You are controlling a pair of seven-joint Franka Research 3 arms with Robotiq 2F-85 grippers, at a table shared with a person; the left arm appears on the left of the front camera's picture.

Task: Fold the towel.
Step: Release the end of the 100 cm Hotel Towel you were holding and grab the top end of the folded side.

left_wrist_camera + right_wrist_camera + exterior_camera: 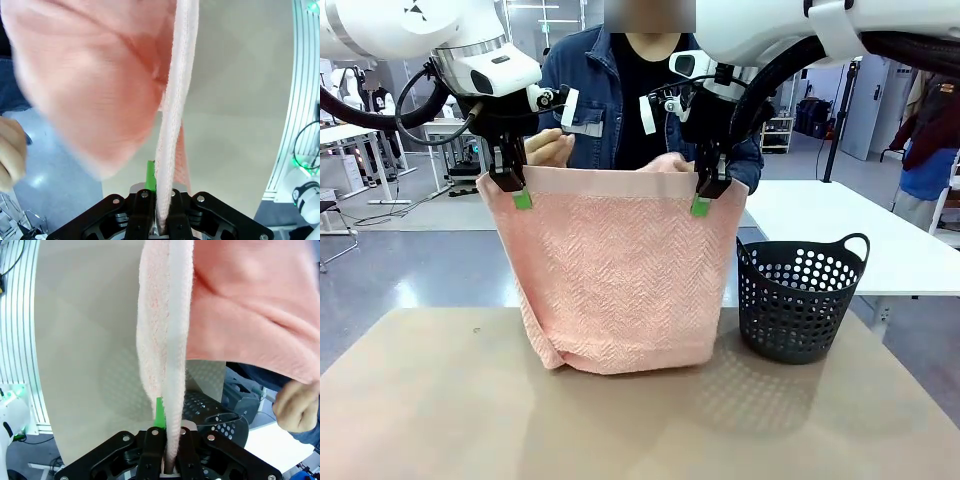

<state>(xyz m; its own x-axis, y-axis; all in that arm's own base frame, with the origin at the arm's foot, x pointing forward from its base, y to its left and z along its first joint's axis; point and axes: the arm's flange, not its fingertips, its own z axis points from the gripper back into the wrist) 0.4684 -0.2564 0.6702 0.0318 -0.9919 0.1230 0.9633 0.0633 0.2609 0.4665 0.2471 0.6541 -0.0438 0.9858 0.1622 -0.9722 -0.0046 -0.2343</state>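
- Two corners, two grippers: the left gripper [516, 188] and the right gripper [704, 196] hold the towel [620, 275] up by its smooth top band. It hangs flat like a curtain over the middle of the table [430, 400].
- Both sets of jaws are clenched tight on the fabric. In the left wrist view the towel's edge runs straight down between the black fingers, with a green pad [150, 176] peeking out beside it. The right wrist view shows the same firm pinch.
- Down low, the hem touches the tabletop and bunches a little at its left corner. The black basket [802, 297] stands just beside the towel on the right.
- At the far side, the person's hand [549, 148] sits just behind the top band near the left gripper. A second hand, near the right gripper, is mostly hidden by the cloth.
- The step looks like laying the held edge over to make the fold.
- To do it well, both arms should travel together and level, with the band taut between them. The hem resting on the table can serve as the anchor.
- Any lag on one side would likely skew the crease, and the right corner needs to stay clear of that basket.
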